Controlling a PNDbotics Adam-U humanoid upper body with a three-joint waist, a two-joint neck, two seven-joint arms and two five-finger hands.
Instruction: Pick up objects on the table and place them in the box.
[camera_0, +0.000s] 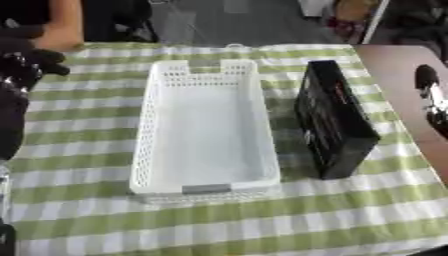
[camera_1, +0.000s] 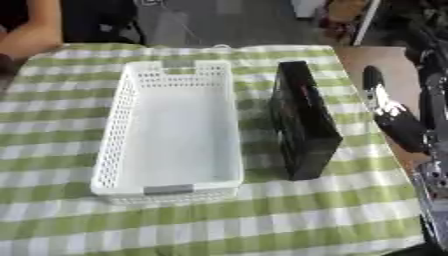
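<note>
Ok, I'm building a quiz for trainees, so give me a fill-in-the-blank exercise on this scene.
1. The white basket holds ____.
2. The black box stands on the basket's ____ side.
3. The tablecloth is checked white and ____.
4. The right hand is ____ the black box.

Missing words: nothing; right; green; apart from

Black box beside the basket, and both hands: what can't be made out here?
- Black box: printing on its face is blurred in both eye views.
- Left hand: cut by the left eye view's left edge; fingers unclear.
- Right hand: dark, blurred in the right eye view; pose unclear.
- White basket: nothing visible inside it.
</note>
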